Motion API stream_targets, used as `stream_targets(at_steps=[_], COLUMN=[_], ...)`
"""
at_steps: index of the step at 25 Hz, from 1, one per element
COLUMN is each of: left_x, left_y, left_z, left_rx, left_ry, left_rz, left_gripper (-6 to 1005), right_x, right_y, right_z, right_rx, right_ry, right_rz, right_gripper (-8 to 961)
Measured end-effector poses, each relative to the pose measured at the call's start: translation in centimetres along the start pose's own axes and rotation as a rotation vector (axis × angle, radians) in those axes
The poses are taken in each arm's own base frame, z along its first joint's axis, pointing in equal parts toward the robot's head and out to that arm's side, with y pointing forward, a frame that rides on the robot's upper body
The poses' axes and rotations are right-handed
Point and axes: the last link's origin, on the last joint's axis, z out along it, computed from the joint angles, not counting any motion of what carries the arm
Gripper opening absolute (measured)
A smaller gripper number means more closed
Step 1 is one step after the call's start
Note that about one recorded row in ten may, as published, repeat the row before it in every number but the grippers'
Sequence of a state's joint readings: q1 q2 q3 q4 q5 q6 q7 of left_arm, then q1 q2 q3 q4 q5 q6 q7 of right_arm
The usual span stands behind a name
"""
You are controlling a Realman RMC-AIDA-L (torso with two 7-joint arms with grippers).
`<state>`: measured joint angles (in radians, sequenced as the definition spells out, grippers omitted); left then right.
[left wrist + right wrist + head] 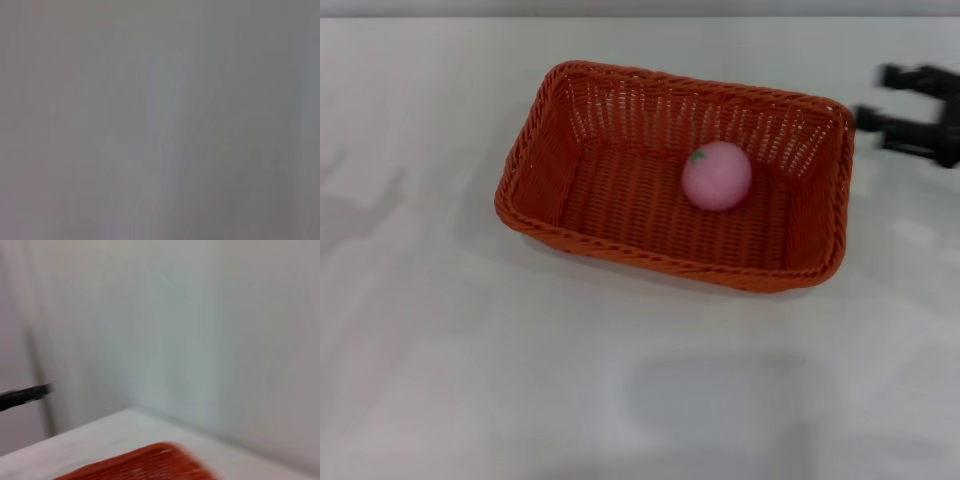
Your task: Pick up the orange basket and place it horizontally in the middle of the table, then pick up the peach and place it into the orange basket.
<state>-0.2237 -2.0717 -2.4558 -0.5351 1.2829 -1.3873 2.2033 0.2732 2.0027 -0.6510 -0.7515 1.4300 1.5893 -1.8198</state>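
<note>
The orange basket (675, 172) lies lengthwise across the middle of the white table (470, 360), slightly rotated. The pink peach (717, 175) rests inside it, right of centre on the woven floor, green stem spot up. My right gripper (885, 98) is at the right edge of the head view, just beyond the basket's right end, open and holding nothing. A corner of the orange basket (145, 462) shows low in the right wrist view. The left gripper is out of view; the left wrist view shows only a blank grey surface.
Bare white tabletop surrounds the basket in front and to the left. A pale wall (200, 340) rises behind the table's far edge.
</note>
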Motion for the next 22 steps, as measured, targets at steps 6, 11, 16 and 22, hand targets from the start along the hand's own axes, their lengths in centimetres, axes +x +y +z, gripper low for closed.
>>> stream_targets(at_steps=[6,11,16,22], left_x=[0.8,1.0,1.1,0.9], left_y=[-1.6,-1.9,-1.9,-2.1], left_z=[-1.4,-1.7,-1.7,-1.6], left_rx=[0.120,0.151,0.156,0.174], left_ry=[0.072,0.095,0.100,0.096], left_rz=[0.038,0.062,0.062,0.060], left_gripper=[876,876,876,876], right_x=[2.6,5.2,7.0,8.2], right_y=[-0.2,0.2,0.8,1.0], right_z=[-5.1,-6.8,-6.8,-5.9], right_rx=[0.211,0.407,0.545,0.608], right_ry=[-0.128,-0.244,-0.304,-0.293], right_rz=[-0.059,-0.068,-0.081,-0.072], right_gripper=[808,804,800,795])
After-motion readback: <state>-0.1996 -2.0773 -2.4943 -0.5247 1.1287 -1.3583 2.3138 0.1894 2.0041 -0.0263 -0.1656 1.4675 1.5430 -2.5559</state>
